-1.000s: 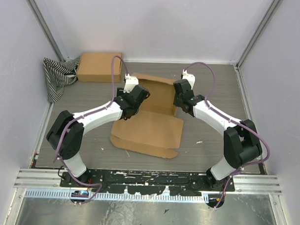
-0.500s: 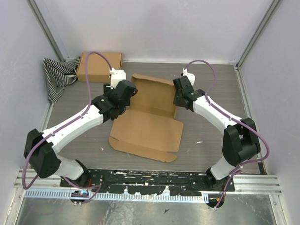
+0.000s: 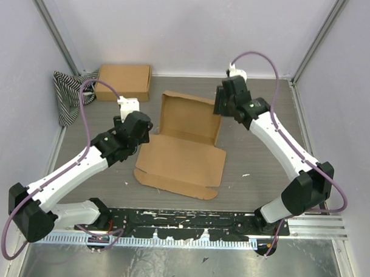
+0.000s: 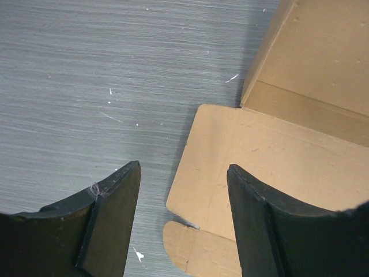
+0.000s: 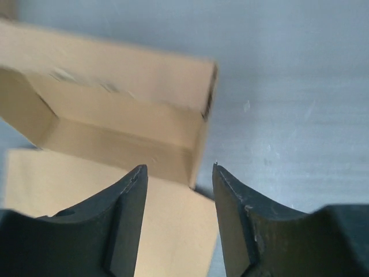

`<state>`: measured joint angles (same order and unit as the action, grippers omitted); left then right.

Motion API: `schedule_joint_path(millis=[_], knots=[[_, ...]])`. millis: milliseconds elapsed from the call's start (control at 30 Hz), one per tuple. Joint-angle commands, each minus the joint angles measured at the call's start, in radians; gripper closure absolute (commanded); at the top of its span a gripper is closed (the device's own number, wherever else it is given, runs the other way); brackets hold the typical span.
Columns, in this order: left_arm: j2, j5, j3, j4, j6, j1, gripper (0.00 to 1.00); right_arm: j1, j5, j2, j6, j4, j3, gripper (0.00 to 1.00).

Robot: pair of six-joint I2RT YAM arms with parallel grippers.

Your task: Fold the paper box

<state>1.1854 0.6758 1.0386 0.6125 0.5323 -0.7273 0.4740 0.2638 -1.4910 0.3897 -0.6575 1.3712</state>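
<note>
The paper box [image 3: 183,156] lies in the middle of the table. Its far part [image 3: 189,117] stands up as a shallow tray with raised walls. Its near panel lies flat with a rounded flap at the front. My left gripper [image 3: 141,131] is open and empty, hovering over the box's left edge. The left wrist view shows the flat panel's left corner [image 4: 277,156] between my open fingers [image 4: 183,173]. My right gripper [image 3: 220,109] is open and empty above the tray's right far corner. The right wrist view shows that corner [image 5: 115,115] just beyond the gripper [image 5: 179,170].
A second, closed brown cardboard box [image 3: 123,81] sits at the back left. A striped black and white cloth [image 3: 71,95] lies beside it against the left wall. Grey walls close in the table on three sides.
My left arm has pulled back to the left and towards me, off the box's left wall. My right gripper has lifted. The tray part stands about as before.
</note>
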Motion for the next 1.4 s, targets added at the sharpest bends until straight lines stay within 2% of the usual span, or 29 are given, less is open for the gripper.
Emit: schedule_joint_path(millis=[0, 33, 67, 133, 200, 267, 300, 333, 367, 400, 533, 633, 867, 1000, 1133, 1367], knots=[[-0.093, -0.003, -0.056, 0.007, 0.041, 0.004, 0.32, -0.003, 0.01, -0.034, -0.182, 0.079, 0.253, 0.74], [-0.11, -0.005, -0.069, 0.004, 0.04, 0.005, 0.32, -0.003, -0.008, -0.051, -0.198, 0.112, 0.29, 0.95], [-0.128, -0.008, -0.077, 0.002, 0.041, 0.004, 0.31, -0.003, -0.029, -0.062, -0.212, 0.169, 0.308, 0.99], [-0.157, -0.016, -0.091, 0.006, 0.042, 0.004, 0.32, -0.003, -0.086, -0.077, -0.239, 0.261, 0.336, 0.99], [-0.186, -0.02, -0.103, 0.014, 0.046, 0.003, 0.32, -0.003, -0.072, -0.086, -0.245, 0.384, 0.315, 0.99], [-0.218, -0.022, -0.12, 0.018, 0.05, 0.004, 0.32, -0.004, -0.167, -0.097, -0.317, 0.532, 0.262, 0.99], [-0.231, -0.022, -0.128, 0.02, 0.053, 0.004, 0.32, -0.003, -0.213, -0.116, -0.376, 0.563, 0.272, 0.93], [-0.244, -0.029, -0.135, 0.02, 0.055, 0.005, 0.32, -0.002, -0.21, -0.152, -0.409, 0.563, 0.305, 0.81], [-0.256, -0.033, -0.14, 0.02, 0.055, 0.004, 0.32, -0.004, -0.192, -0.2, -0.428, 0.538, 0.361, 0.65], [-0.267, -0.039, -0.146, 0.023, 0.058, 0.004, 0.32, -0.011, -0.175, -0.25, -0.441, 0.494, 0.419, 0.56], [-0.312, -0.053, -0.17, 0.031, 0.069, 0.004, 0.31, -0.063, -0.23, -0.462, -0.475, 0.318, 0.639, 0.41], [-0.339, -0.047, -0.19, 0.04, 0.077, 0.003, 0.32, -0.071, -0.227, -0.549, -0.537, 0.307, 0.68, 0.28], [-0.364, -0.065, -0.218, 0.065, 0.105, 0.004, 0.32, -0.105, -0.24, -0.654, -0.677, 0.346, 0.648, 0.13], [-0.375, -0.069, -0.242, 0.067, 0.123, 0.004, 0.32, -0.13, -0.396, -0.675, -0.734, 0.358, 0.636, 0.11], [-0.379, -0.063, -0.255, 0.087, 0.14, 0.004, 0.32, -0.139, -0.571, -0.714, -0.845, 0.279, 0.673, 0.09], [-0.394, -0.06, -0.269, 0.122, 0.192, 0.004, 0.33, -0.153, -0.658, -0.809, -0.883, 0.246, 0.739, 0.08]])
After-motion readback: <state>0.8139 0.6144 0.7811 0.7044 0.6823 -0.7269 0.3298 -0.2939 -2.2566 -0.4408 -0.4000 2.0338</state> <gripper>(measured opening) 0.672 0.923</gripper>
